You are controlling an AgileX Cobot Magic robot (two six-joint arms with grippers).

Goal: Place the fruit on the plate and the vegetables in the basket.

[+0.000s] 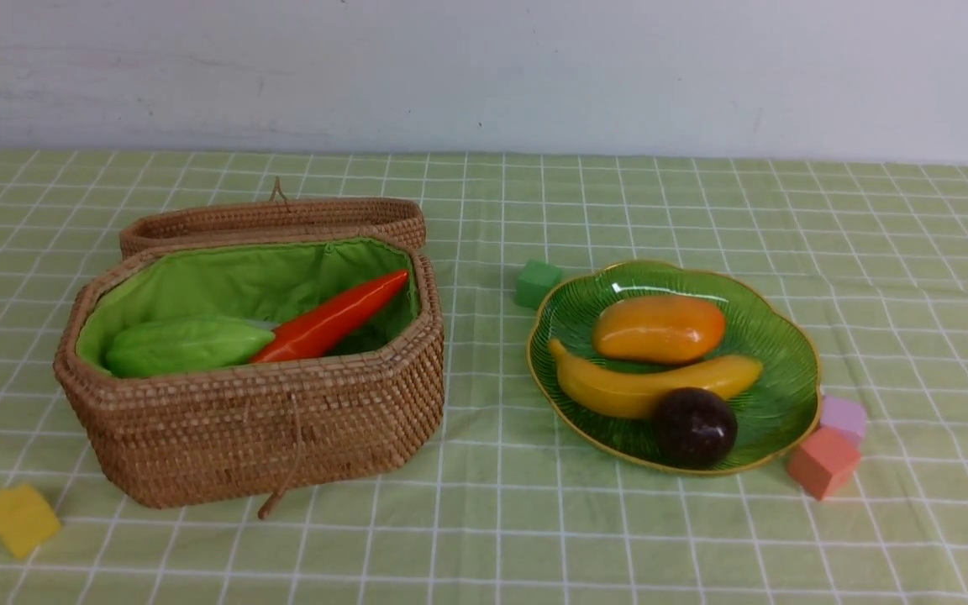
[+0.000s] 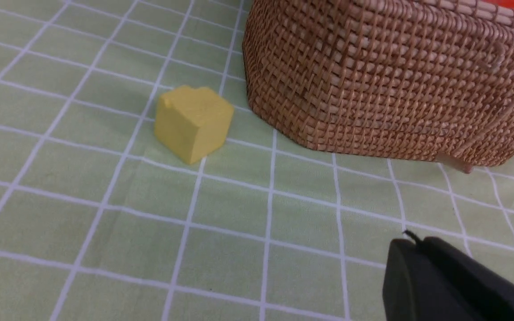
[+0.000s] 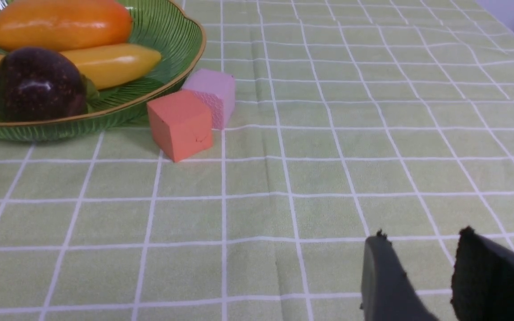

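The green glass plate (image 1: 778, 336) on the right holds all the fruit: an orange mango (image 1: 659, 328), a yellow banana (image 1: 644, 388) and a dark purple ball (image 1: 693, 427). At the left, the open wicker basket (image 1: 257, 420) contains vegetables: a bumpy green gourd (image 1: 186, 345) and a red pepper (image 1: 333, 317). Neither arm appears in the front view. My left gripper (image 2: 415, 240) is shut and empty, low over the cloth in front of the basket (image 2: 391, 84). My right gripper (image 3: 423, 235) is open and empty, over the cloth some way from the plate (image 3: 163, 26).
Small cubes lie on the checked cloth: yellow (image 1: 18, 518) in front of the basket's left end, green (image 1: 537, 281) behind the plate, pink (image 1: 843, 416) and salmon (image 1: 823, 462) against the plate's right rim. The basket lid (image 1: 274, 220) lies open behind it.
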